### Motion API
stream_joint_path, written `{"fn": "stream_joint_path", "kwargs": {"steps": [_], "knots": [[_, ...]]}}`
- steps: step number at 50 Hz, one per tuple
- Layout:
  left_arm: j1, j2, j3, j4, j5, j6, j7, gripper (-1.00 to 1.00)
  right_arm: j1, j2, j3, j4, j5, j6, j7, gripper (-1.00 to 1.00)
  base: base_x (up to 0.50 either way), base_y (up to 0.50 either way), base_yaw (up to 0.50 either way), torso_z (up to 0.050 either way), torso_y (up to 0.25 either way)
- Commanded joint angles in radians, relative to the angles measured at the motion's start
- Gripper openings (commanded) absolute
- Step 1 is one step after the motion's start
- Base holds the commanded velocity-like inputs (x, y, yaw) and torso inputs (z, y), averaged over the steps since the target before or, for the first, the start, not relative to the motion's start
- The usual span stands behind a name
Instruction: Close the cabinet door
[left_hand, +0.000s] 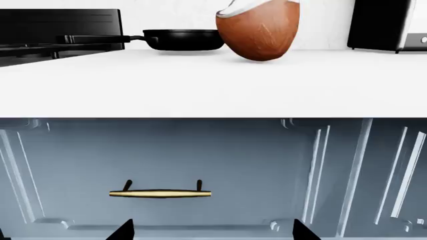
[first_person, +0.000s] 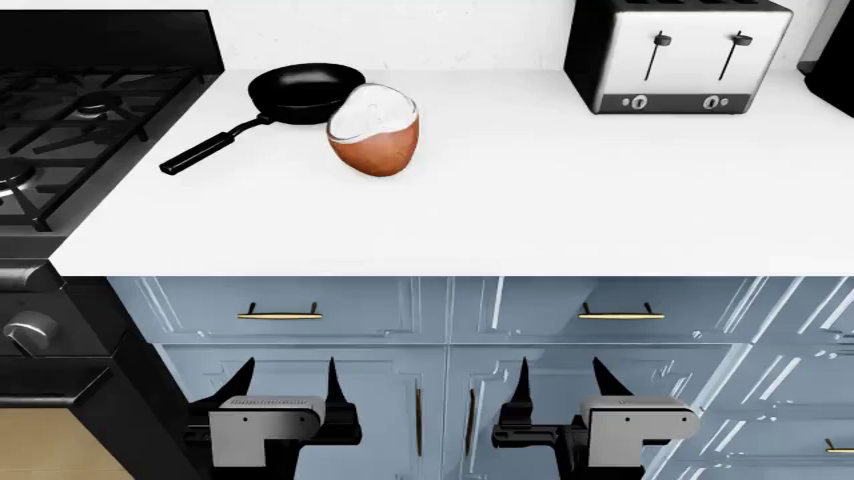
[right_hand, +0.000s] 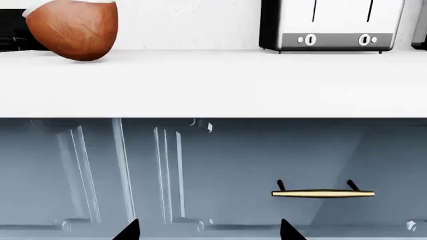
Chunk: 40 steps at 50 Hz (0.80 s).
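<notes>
While no cabinet door (first_person: 314, 415) is clearly seen standing ajar, the step in hand is judged to be the approach: nothing is touched yet. Below the white countertop (first_person: 534, 190), blue drawer fronts with brass handles (first_person: 279, 315) are seen, and under them the doors with vertical pulls (first_person: 418, 420). Lower right of the countertop, angled blue panels (first_person: 787, 380) are seen; possibly the open door is there, though this cannot be told for sure. Next, the open door must be located and a gripper brought against its face for a push. Both arms are held low before the doors, fingers pointed up toward the countertop. The left gripper (first_person: 286, 380) and right gripper (first_person: 558, 380) are both spread wide, nothing held. On the countertop a toaster (first_person: 678, 55), pan (first_person: 304, 92) and brown coconut-like object (first_person: 374, 130) are noted.
</notes>
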Motion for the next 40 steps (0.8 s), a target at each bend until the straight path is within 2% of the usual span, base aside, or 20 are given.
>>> {"fn": "stream_joint_path", "kwargs": {"steps": [1, 13, 17, 25, 37, 40], "knots": [[-0.002, -0.016, 0.018, -0.001, -0.016, 0.000, -0.018, 1.00, 0.008, 0.015, -0.019, 0.012, 0.004, 0.021, 0.032, 1.00, 0.00, 0.00, 0.00, 0.000, 0.000], [0.000, -0.045, 0.044, 0.004, -0.073, 0.018, -0.051, 1.00, 0.015, 0.045, -0.063, 0.002, 0.035, 0.020, 0.079, 1.00, 0.00, 0.00, 0.00, 0.000, 0.000], [0.015, -0.045, 0.045, 0.083, -0.119, 0.074, -0.047, 1.00, 0.003, 0.060, -0.083, -0.039, 0.020, -0.072, 0.084, 1.00, 0.00, 0.00, 0.00, 0.000, 0.000], [0.027, -0.061, 0.061, 0.193, -0.138, 0.073, -0.069, 1.00, 0.002, 0.080, -0.112, -0.102, -0.023, -0.089, 0.111, 1.00, 0.00, 0.00, 0.00, 0.000, 0.000], [0.062, -0.087, 0.095, 0.423, -0.144, 0.105, -0.090, 1.00, -0.008, 0.102, -0.146, -0.312, -0.085, -0.061, 0.142, 1.00, 0.00, 0.00, 0.00, 0.000, 0.000], [0.072, -0.094, 0.110, 0.486, -0.152, 0.101, -0.089, 1.00, -0.012, 0.118, -0.144, -0.444, -0.089, 0.009, 0.131, 1.00, 0.00, 0.00, 0.00, 0.000, 0.000]]}}
